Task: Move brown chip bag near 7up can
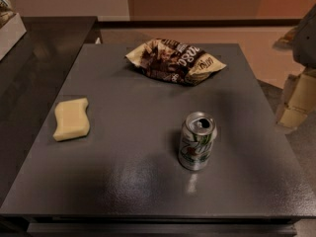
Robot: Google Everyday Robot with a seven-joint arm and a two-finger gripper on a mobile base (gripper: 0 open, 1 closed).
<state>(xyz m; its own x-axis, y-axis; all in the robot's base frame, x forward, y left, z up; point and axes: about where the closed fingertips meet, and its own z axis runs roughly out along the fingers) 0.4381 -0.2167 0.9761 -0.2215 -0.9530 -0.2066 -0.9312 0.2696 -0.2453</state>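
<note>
So the chip bag [175, 60] is lying crumpled at the far side of the table [123, 181], and the can [196, 141] stands upright towards the near right, well apart from it. The gripper [295, 101] hangs off past the table's right edge, holding nothing.

My worry is the bag. It's crinkly foil, so a pinch on a loose fold could slip or just drag it. And if it gets swung in too low or too close, it could knock over that light can. The sponge [72, 118] is way off left, so it shouldn't be a problem.

The gripper is mostly cut off by the frame, so I can't tell if it's wide or narrow. I can't really read the bag's lettering either.
</note>
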